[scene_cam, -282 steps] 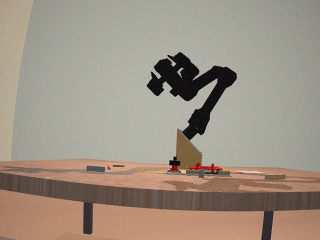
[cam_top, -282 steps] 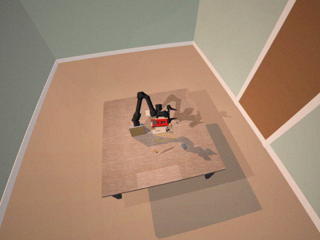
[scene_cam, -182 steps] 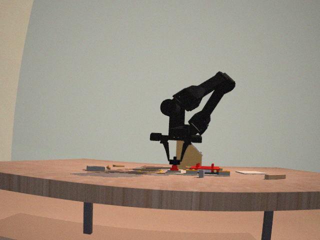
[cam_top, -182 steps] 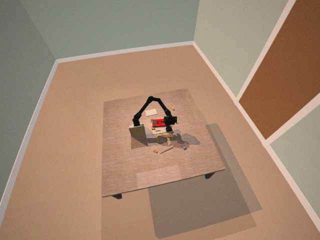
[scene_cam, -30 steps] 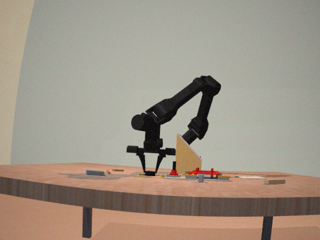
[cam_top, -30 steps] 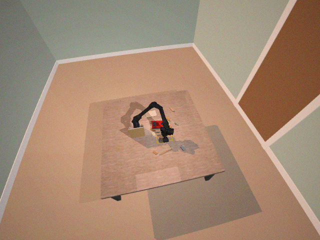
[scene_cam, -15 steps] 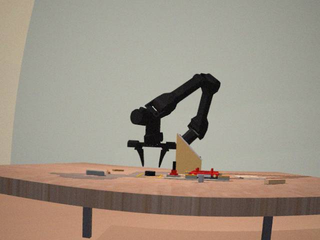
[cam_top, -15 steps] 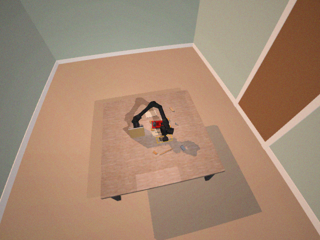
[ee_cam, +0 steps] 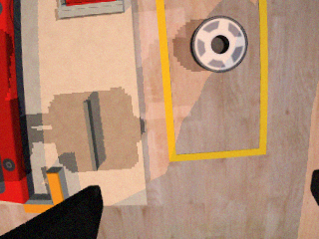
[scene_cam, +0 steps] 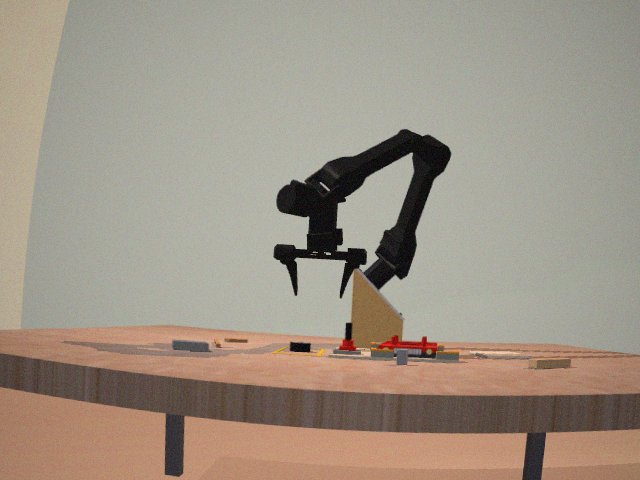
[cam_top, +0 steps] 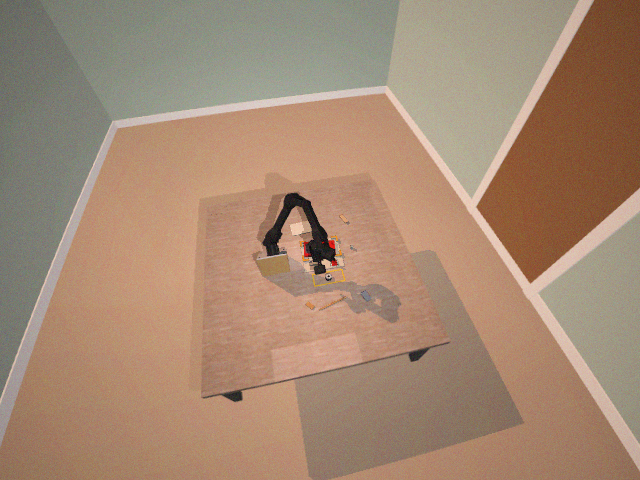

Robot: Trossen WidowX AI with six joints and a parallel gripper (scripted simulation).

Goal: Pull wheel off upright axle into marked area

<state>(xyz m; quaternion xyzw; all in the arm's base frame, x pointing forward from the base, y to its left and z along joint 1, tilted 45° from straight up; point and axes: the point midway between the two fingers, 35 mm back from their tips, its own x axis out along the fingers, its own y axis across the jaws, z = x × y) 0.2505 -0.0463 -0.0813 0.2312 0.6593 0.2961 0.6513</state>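
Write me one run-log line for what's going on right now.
gripper open, raised, touching nothing | wheel flat inside yellow outline | axle bare | task looks complete

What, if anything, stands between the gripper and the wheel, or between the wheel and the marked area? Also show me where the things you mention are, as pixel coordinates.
Nothing visible: the wheel [cam_top: 328, 277] [scene_cam: 299, 347] [ee_cam: 201, 47] lies inside the yellow outline [cam_top: 329, 284] [scene_cam: 305, 354] [ee_cam: 219, 155], with the open gripper [scene_cam: 318, 296] raised clear above.
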